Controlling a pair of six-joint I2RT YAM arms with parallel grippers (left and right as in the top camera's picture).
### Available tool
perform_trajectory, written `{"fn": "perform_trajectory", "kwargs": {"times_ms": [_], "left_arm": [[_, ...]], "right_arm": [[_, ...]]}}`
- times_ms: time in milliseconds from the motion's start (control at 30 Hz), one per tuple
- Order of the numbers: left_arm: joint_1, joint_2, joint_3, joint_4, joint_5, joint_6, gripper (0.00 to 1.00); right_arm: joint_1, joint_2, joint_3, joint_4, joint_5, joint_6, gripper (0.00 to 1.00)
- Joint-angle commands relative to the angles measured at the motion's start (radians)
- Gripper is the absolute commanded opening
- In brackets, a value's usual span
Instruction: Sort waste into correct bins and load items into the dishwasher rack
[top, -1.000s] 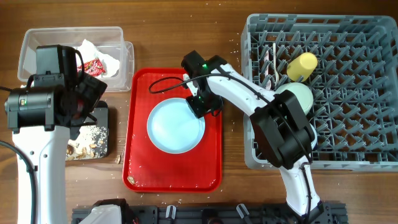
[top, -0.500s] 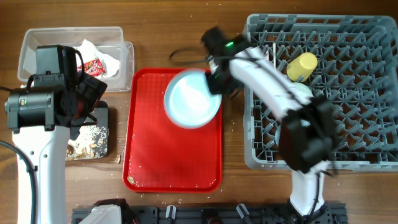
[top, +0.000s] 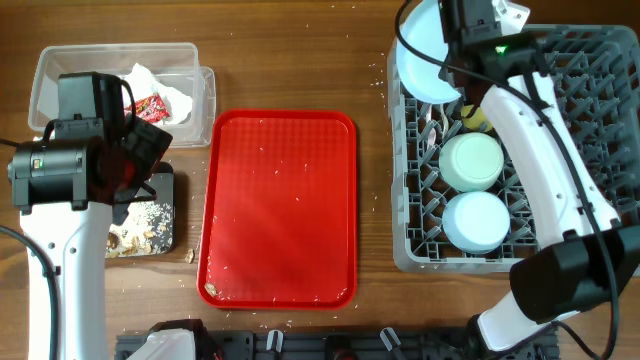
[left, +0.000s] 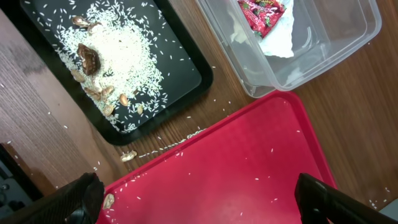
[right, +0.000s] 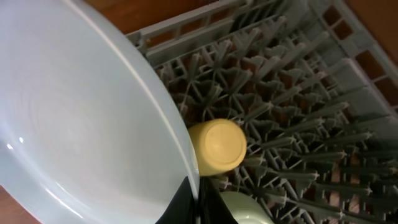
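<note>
Since it presumably must stand on edge between pegs, the larger light blue round plate (top: 425, 55) is clamped by its rim in the right tool (right: 189, 200), tilted over the square grey plastic dishwasher rack (top: 590, 150), its far left corner, beside the small yellow cup (right: 216, 147); the left tool (left: 199, 202) hangs wide open, empty.

Overhead, cannot see most of the yellow cup (top: 472, 117) behind the right arm (top: 545, 150), nor much of the black tray (top: 168, 192) under the left arm (top: 70, 170). Cannot follow the light blue plate (top: 420, 60) past the picture's top edge.
</note>
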Motion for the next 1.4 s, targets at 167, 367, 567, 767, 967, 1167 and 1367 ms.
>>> {"fn": "perform_trajectory", "kwargs": {"times_ms": [167, 367, 567, 767, 967, 1167, 1367], "left_arm": [[0.006, -0.002, 0.013, 0.000, -0.010, -0.012, 1.00], [0.006, -0.002, 0.013, 0.000, -0.010, -0.012, 1.00], [0.006, -0.002, 0.013, 0.000, -0.010, -0.012, 1.00], [0.006, -0.002, 0.013, 0.000, -0.010, -0.012, 1.00], [0.006, -0.002, 0.013, -0.001, -0.010, -0.012, 1.00], [0.006, -0.002, 0.013, 0.000, -0.010, -0.012, 1.00], [0.006, -0.002, 0.013, 0.000, -0.010, -0.012, 1.00]], "right_arm": [[0.006, 0.078, -0.042, 0.038, 0.140, 0.035, 0.04], [0.007, 0.111, -0.047, 0.017, -0.055, 0.025, 0.04], [0.023, 0.074, -0.046, -0.022, -0.258, -0.012, 0.22], [0.023, -0.156, -0.046, -0.048, -0.478, -0.064, 1.00], [0.023, -0.336, -0.047, -0.203, -0.522, -0.077, 1.00], [0.039, -0.443, -0.047, -0.354, -0.528, -0.077, 1.00], [0.052, -0.592, -0.099, -0.395, -0.532, -0.076, 0.93]]}}
